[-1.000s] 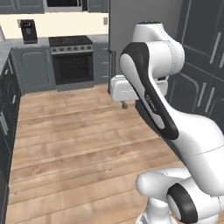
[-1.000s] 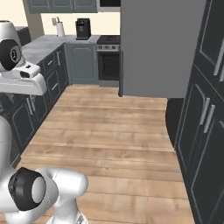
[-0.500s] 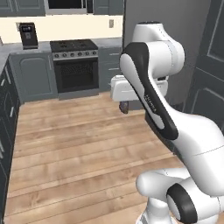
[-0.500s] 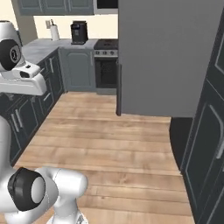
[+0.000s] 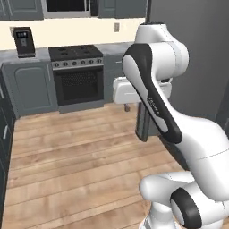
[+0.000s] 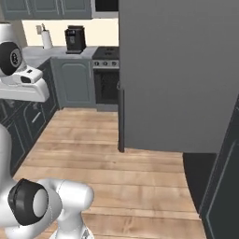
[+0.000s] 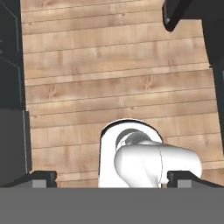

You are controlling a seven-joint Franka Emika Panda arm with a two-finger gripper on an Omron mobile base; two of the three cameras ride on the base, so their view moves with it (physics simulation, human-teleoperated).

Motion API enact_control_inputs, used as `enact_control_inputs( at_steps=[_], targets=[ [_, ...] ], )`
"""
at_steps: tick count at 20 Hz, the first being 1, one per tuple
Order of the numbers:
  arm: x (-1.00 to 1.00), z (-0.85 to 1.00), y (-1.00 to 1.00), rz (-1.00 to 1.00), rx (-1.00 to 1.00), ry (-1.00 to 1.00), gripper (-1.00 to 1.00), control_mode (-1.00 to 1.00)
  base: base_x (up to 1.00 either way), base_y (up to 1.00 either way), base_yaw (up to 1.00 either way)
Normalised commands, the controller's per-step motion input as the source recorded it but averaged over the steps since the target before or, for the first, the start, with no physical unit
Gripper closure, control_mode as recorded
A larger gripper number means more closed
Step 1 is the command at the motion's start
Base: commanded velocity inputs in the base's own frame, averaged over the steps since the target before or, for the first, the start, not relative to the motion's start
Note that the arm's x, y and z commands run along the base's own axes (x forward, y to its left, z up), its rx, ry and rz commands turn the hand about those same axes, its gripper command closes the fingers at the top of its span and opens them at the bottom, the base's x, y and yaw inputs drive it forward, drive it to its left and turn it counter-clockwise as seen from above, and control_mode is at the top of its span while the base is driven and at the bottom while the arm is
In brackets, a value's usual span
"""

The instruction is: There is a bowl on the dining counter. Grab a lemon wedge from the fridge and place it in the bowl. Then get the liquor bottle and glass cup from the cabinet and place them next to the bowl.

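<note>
The fridge (image 6: 177,74) is a tall, flat dark grey block with a dark vertical bar handle (image 6: 121,116) on its left edge; its door is closed. It also rises at the right of the left base view, fridge (image 5: 197,53), just behind my arm. My gripper (image 5: 127,106) hangs from the white hand, pointing down over the wooden floor, left of the fridge handle. In the hand view my gripper (image 7: 113,177) has its fingertips (image 7: 41,177) far apart with nothing between them. The bowl, dining counter, lemon wedge, liquor bottle, glass cup and cabinet are out of view.
A stove with oven (image 5: 76,76) stands against the back wall, with a black coffee machine (image 5: 22,40) on the counter to its left. Blue-grey lower cupboards (image 6: 28,116) line the left side. Tall dark doors (image 6: 224,177) stand at the right. Wooden floor (image 5: 67,156) lies open ahead.
The whole picture has shifted: the base has driven closer to the fridge, which now looms larger in both base views. My arm keeps its pose and the gripper stays open.
</note>
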Motion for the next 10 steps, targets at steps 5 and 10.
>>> enact_control_inputs(
  at_steps=[5,10],
  targets=[
    [0.00,0.00,0.00,0.00,0.00,0.00,-1.00,1.00,1.00,0.34,-0.19],
    [0.00,0.00,0.00,0.00,0.00,0.00,-1.00,1.00,1.00,0.39,-0.25]
  ],
)
